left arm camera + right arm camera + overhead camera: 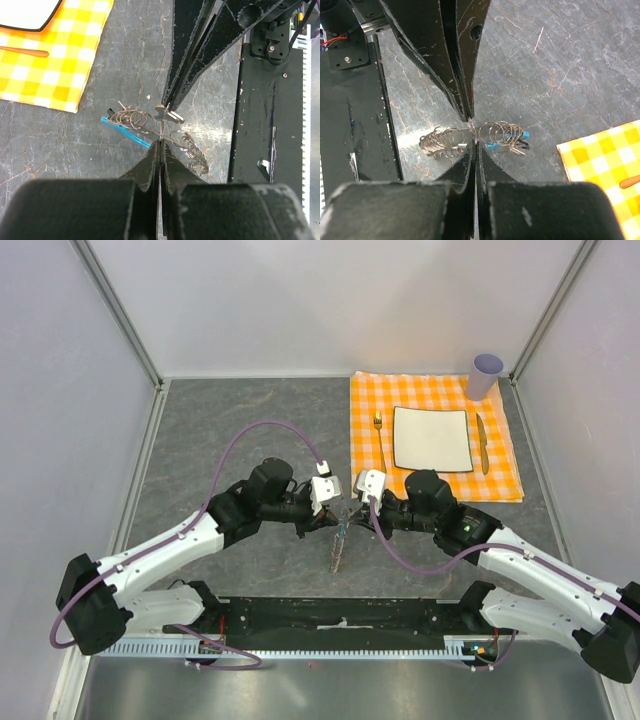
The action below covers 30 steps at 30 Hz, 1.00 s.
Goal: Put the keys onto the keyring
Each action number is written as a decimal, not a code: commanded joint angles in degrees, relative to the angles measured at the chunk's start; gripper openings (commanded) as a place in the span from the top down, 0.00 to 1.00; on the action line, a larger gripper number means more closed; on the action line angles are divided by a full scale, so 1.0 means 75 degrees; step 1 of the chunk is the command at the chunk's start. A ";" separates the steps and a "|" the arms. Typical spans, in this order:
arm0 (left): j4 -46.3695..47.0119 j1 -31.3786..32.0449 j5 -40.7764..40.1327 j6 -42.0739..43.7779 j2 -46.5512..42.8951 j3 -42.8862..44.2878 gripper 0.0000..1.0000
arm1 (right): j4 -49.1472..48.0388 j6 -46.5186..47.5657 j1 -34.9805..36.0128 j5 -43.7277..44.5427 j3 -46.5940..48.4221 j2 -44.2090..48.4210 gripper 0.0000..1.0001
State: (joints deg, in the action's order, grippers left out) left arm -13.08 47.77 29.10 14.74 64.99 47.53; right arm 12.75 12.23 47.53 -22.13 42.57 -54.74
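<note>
Pincers, two, clenched — left gripper [160,143] and right gripper [474,144] — meeting at one keyring [497,132].

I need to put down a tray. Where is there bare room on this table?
Bare table lies at the far left, between the left wall and the checkered cloth; a smaller strip runs between the cloth and the right arm. Crowded: the middle, where the left hand and right hand meet at the keyring, and around the plate.

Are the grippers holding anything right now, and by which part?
The left gripper and the right gripper both look shut on the keyring. They pinch its chain of rings near the middle, from opposite sides.
</note>
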 commanded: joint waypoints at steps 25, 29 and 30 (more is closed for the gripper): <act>0.0689 0.0041 0.0233 -0.0360 -0.0345 -0.0044 0.98 | -0.0423 -0.0002 0.0026 -0.0120 -0.0050 0.0115 1.00; 0.0643 0.0041 0.0069 -0.0325 -0.0322 -0.0044 0.98 | -0.0412 -0.0002 0.0038 -0.0073 -0.0062 0.0232 1.00; 0.0631 0.0041 0.0046 -0.0325 -0.0322 -0.0032 0.98 | -0.0411 -0.0002 0.0038 -0.0061 -0.0062 0.0232 1.00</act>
State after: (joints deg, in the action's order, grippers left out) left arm -11.64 47.77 30.06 13.47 64.05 46.83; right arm 12.51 12.23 47.53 -22.17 42.52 -54.48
